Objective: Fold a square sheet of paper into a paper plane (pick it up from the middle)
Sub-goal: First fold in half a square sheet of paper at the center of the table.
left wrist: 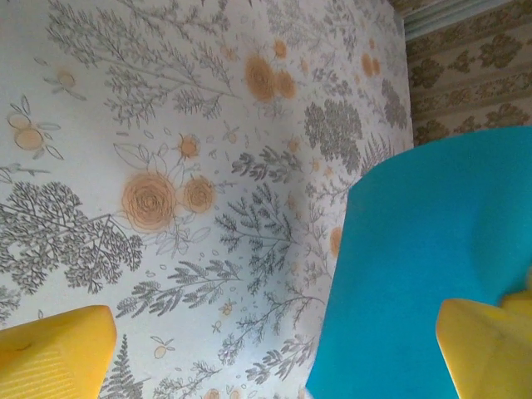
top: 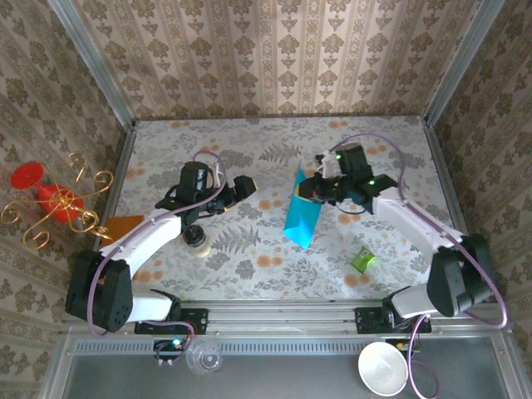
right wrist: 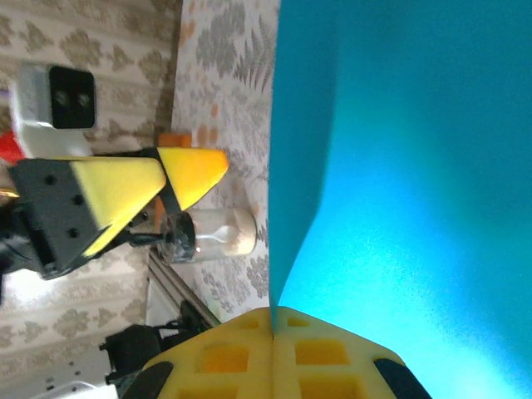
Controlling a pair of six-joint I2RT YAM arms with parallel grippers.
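Right gripper [top: 316, 189] pressed together on the square sheet of paper [top: 301, 214], pinching its upper edge and holding it up on end over the middle of the flowered table [top: 249, 274]. In the right wrist view, yellow pads [right wrist: 241, 337] closed flat against each other, with the teal sheet [right wrist: 416, 166] rising from between them. Left gripper [top: 241, 188] spread wide, gripping nothing, just left of the sheet. From its own wrist camera, fingers [left wrist: 54, 353] well apart and the paper [left wrist: 416, 274] standing by the right-hand one (touching it or merely in front of it, cannot tell).

Judged early in the task. Done so far: sheet lifted from the table and bent lengthwise into two faces, one lit and one shaded (true crease or loose curl, hard to say). No point, no centre ridge, no layered wings to be seen. Left to do, by that reckoning: lay flat and sharpen the centre crease, turn in the corners for a nose, fold down the wings.

Nearby and no part of the job: small green crumpled wrapper [top: 362, 260] to the right, glass jar [top: 198, 241] by the left arm, orange mat [top: 125, 224] at the left edge.
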